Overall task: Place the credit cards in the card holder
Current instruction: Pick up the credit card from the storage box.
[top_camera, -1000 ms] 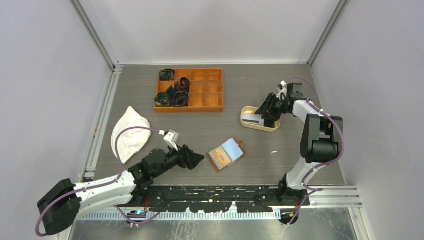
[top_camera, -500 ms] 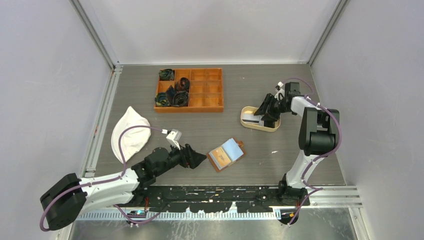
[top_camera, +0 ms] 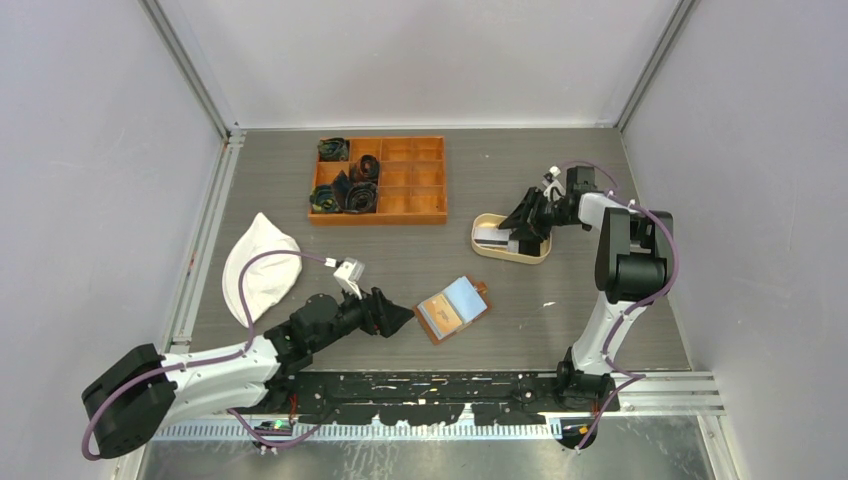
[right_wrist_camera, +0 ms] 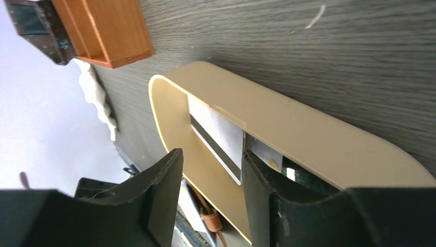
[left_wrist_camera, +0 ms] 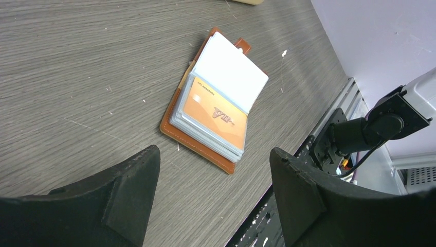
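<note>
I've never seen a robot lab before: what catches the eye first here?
The open brown card holder lies mid-table, an orange card showing in its sleeves, with the left gripper open beside it. Farther back, the right gripper reaches into an oval beige tray holding a striped card.

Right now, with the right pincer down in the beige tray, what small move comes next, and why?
Probably close the right pincer on the striped card: that card sits in line with the gap of its open jaws inside the tray, and nothing is held yet.

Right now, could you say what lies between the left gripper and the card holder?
Only bare table separates left gripper and card holder, seen from left wrist.
</note>
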You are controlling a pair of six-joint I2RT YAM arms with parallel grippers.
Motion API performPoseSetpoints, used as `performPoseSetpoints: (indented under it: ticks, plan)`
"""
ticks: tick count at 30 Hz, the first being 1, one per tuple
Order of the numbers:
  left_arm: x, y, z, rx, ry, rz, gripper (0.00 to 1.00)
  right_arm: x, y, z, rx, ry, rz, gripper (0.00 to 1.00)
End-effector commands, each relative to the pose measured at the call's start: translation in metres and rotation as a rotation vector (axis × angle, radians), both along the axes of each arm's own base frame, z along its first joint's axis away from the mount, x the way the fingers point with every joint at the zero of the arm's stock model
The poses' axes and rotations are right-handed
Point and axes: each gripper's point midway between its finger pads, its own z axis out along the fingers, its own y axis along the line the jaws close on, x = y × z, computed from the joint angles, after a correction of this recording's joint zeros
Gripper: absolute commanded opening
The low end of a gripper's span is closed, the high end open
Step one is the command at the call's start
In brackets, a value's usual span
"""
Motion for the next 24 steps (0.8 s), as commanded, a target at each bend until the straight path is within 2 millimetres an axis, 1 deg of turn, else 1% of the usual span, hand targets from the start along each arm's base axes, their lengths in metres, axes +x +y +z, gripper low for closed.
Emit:
performPoseSetpoints:
  ticks: [1,5,19,24]
  plan:
    - [0.009,-0.011,0.037,-0.092,-0.071,0.0,0.78,0.005,0.019,0.032,0.142,-0.063,0.024,0.5]
    - [0.01,-0.013,0.035,-0.087,-0.068,-0.002,0.78,0.006,0.024,0.043,0.2,-0.078,0.022,0.49]
    - [0.012,-0.022,0.03,-0.083,-0.052,-0.023,0.77,0.012,0.033,0.055,0.264,-0.103,0.006,0.45]
    - [0.012,-0.022,0.031,-0.083,-0.052,-0.023,0.77,0.013,0.038,0.056,0.28,-0.11,0.01,0.39]
